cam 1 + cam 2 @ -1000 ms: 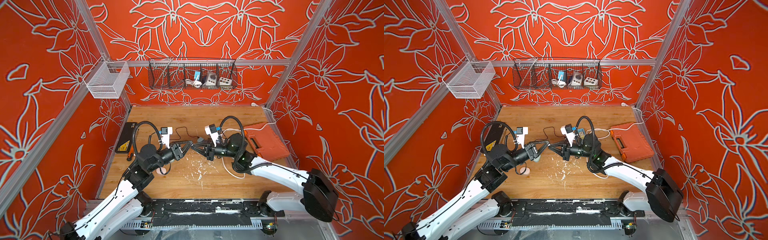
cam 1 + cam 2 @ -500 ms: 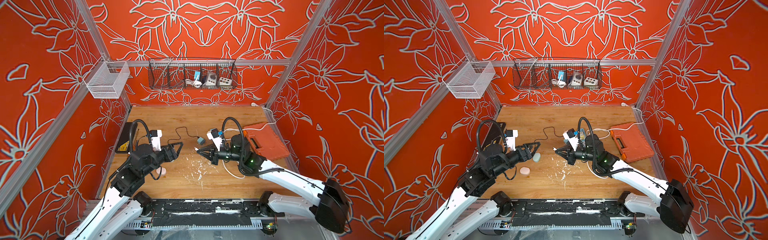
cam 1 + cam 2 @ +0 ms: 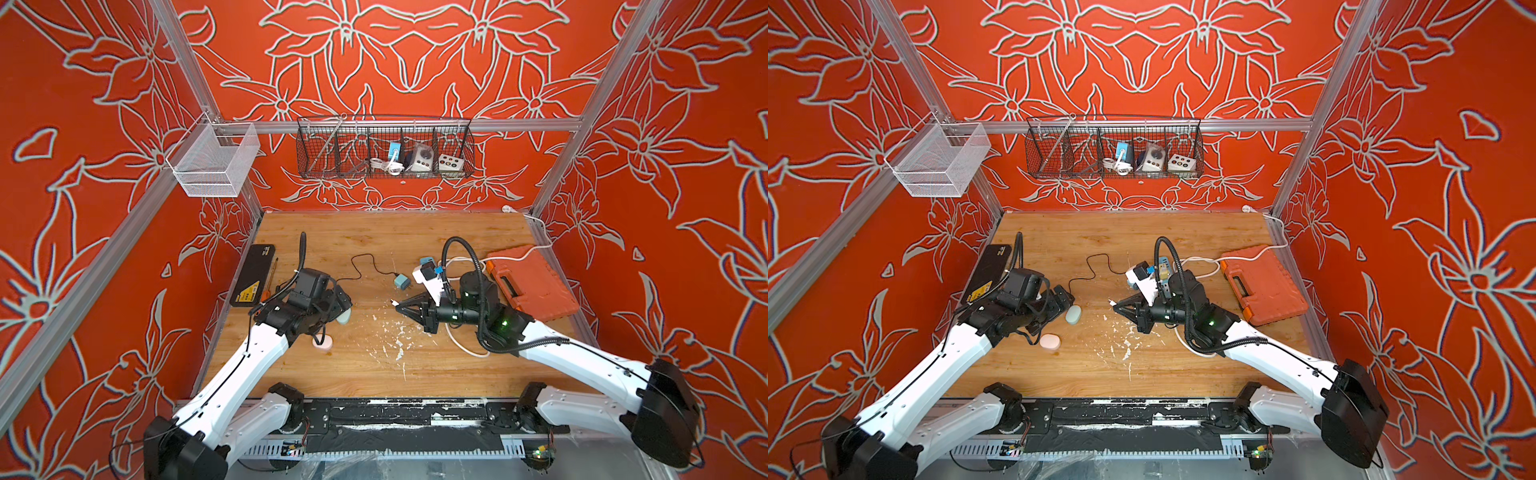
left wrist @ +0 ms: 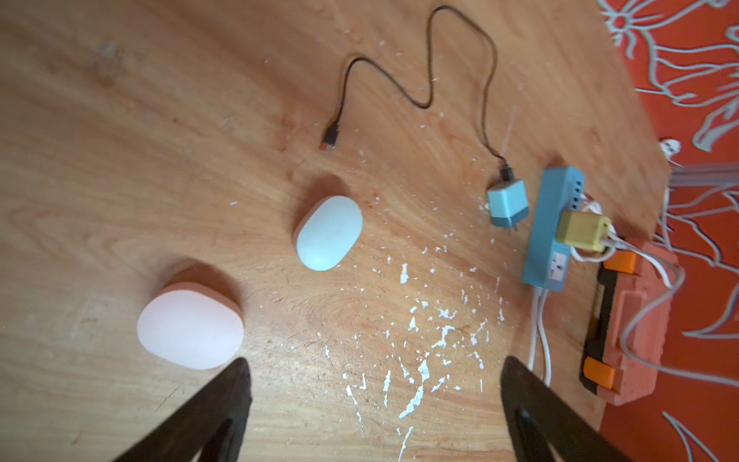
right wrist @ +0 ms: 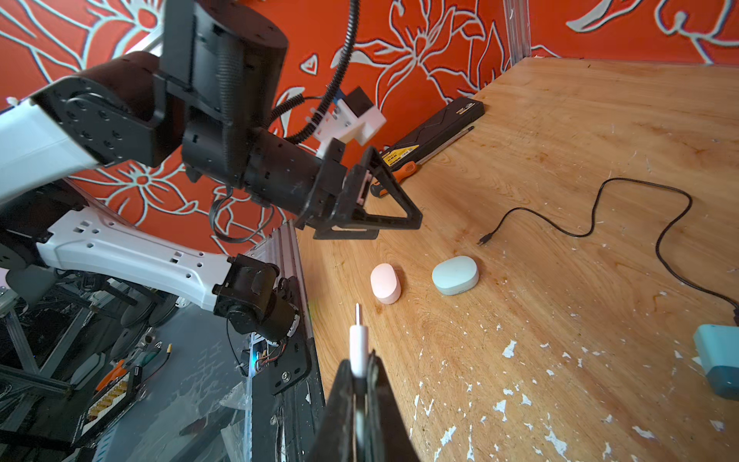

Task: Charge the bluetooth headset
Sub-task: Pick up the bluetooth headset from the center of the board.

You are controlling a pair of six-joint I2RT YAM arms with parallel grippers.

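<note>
- Taking the pale blue earbud case (image 4: 328,232) as the headset to charge; cannot rule out the pink case (image 4: 190,324) just beside it. No lead in either.
- Lying flat on the counter (image 4: 120,100), well apart from the power strip (image 4: 550,228), on the left arm's side of it, with the pink case farther from the strip.
- Long axis set roughly crosswise to the white plug (image 5: 357,340), so presenting a long flank to it; cannot tell where the charging port sits.
- Right fingers (image 5: 340,400) clamped on that plug, held off the counter between strip and blue case, with the tip aimed toward the two cases.
- Left fingers (image 4: 224,400) spread wide, gripping nothing, raised just on the far side of the blue case from the strip; clearly the nearer pair to it, yet not touching.
- Judged next: turning or steadying the case with the left fingers so port meets plug, then pushing in from the right.
- Farther out: black cable (image 4: 331,136) loose, one end free near the blue case, the other in a pale blue adapter (image 4: 508,204) just beside the strip, seemingly unplugged.
</note>
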